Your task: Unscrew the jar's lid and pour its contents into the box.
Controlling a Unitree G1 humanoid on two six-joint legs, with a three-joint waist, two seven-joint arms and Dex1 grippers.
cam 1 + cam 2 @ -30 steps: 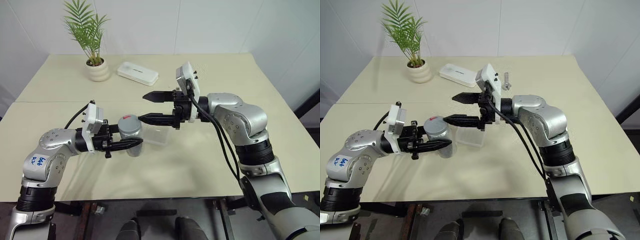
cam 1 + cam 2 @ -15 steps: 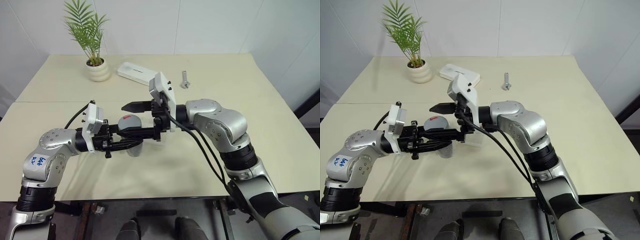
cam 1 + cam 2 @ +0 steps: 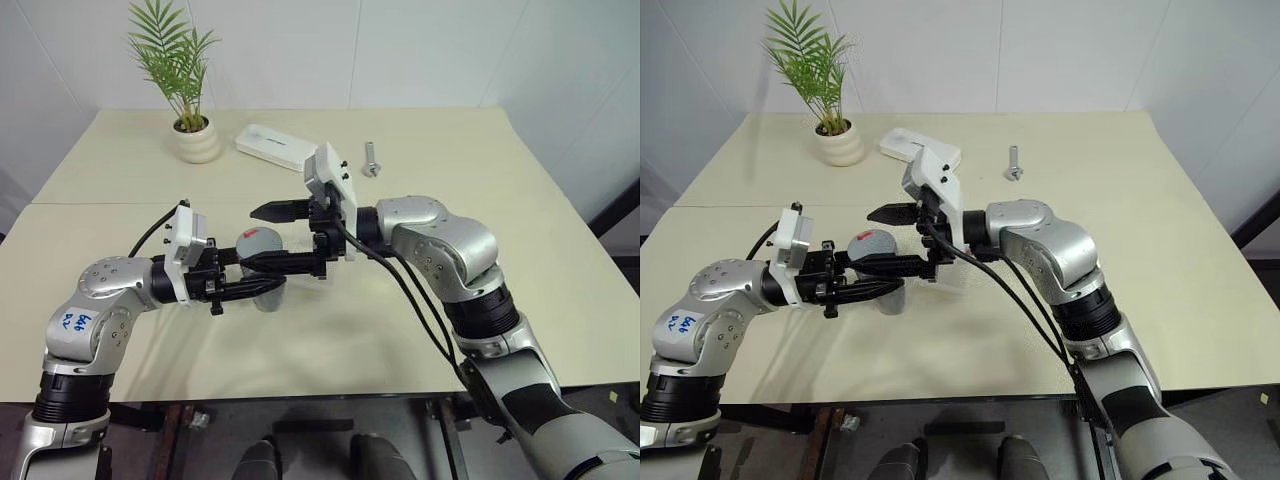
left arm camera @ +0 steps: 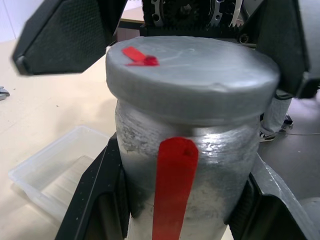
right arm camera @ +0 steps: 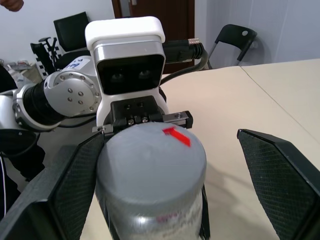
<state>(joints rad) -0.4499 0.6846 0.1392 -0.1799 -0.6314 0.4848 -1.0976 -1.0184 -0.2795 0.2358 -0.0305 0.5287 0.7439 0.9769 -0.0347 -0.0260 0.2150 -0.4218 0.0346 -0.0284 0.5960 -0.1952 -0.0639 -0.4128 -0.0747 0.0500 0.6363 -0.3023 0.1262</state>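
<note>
My left gripper (image 3: 268,284) is shut on the silvery-grey jar (image 3: 266,298), holding it upright above the table by its body. A red stripe runs down the jar's side (image 4: 175,190). The grey lid (image 4: 192,75) sits on the jar, with a red mark on top. My right gripper (image 3: 252,237) is open and points level at the lid, one black finger (image 5: 75,185) on each side of it, apart from the rim. The clear box (image 4: 55,175) lies on the table just to the right of the jar. The contents are hidden inside the jar.
At the back of the cream table stand a white plant pot (image 3: 196,140), a flat white oblong case (image 3: 275,146) and a silver wrench (image 3: 369,160). The table's front edge (image 3: 330,392) runs just below my arms.
My right gripper has swung left from over the box until its open fingers straddle the jar's lid. The left gripper and the jar have stayed still.
</note>
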